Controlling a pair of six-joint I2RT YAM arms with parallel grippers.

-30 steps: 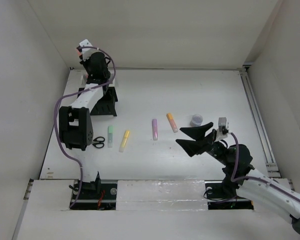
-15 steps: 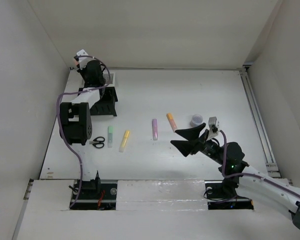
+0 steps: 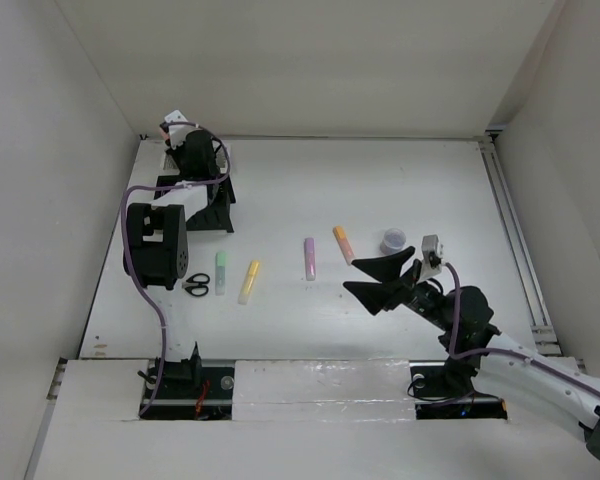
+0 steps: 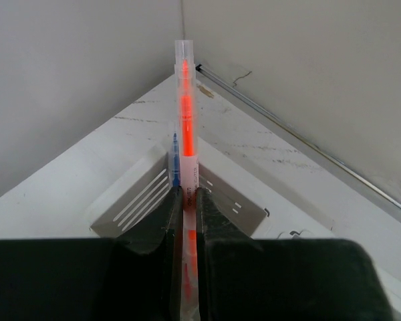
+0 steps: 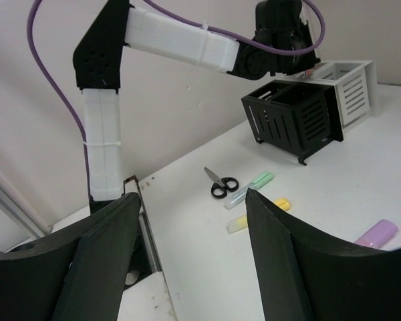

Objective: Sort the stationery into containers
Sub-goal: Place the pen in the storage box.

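My left gripper [image 3: 185, 140] is at the back left, shut on a thin orange pen [image 4: 186, 107] that stands upright over the white organiser [image 4: 140, 200]. A blue pen [image 4: 175, 157] stands in that organiser. The black organiser [image 3: 215, 210] sits just in front of it. On the table lie black-handled scissors [image 3: 196, 285], a green marker [image 3: 220, 271], a yellow marker [image 3: 249, 281], a purple marker [image 3: 309, 258], an orange marker [image 3: 344, 244] and a round greyish piece [image 3: 394, 240]. My right gripper [image 3: 375, 278] is open and empty, just in front of the orange marker.
In the right wrist view the black organiser [image 5: 294, 120] and the white organiser [image 5: 353, 87] stand side by side under the left arm [image 5: 180, 43], with the scissors [image 5: 220, 184], green marker [image 5: 250, 189] and yellow marker [image 5: 257, 215] nearer. Walls enclose the table on three sides.
My left gripper has moved down at the back left corner, still holding the orange pen. My right gripper moved a little left toward the table's middle and stays open.
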